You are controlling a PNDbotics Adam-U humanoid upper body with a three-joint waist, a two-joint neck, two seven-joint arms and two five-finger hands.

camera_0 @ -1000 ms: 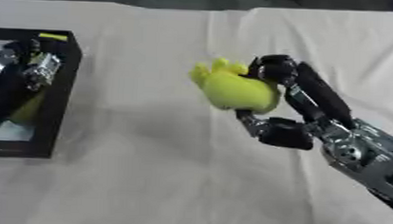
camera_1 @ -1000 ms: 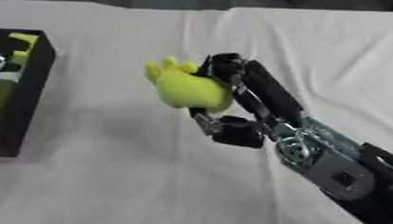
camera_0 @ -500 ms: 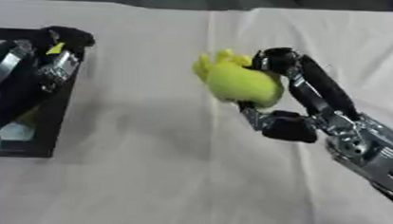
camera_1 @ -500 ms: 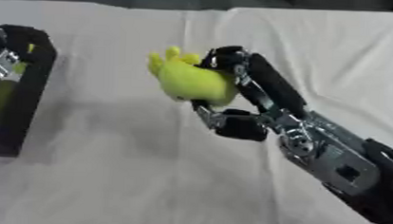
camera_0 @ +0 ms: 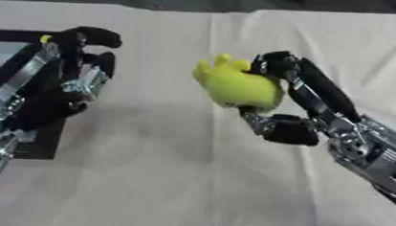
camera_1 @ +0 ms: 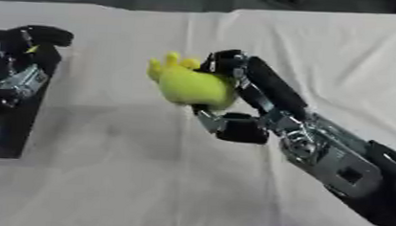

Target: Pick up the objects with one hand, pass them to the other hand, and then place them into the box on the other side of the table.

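You get even, soft light across the pale worktop (camera_0: 190,181), with no glare. A faint, diffuse shadow lies under the raised right hand (camera_0: 277,111). Both views are soft and slightly blurred; the left hand (camera_0: 73,76) smears most, its dark parts merging.

Matt cream cloth covers the table (camera_0: 173,181); yellow toy (camera_0: 236,85) smooth, rubbery; box (camera_1: 3,140) matt black.

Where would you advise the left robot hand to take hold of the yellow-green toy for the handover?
Probably the bare knobbly end of the yellow-green toy facing left, coming from the left. The right robot hand covers its right and underside, fingers curled round it, while the left robot hand waits open beside the black box.
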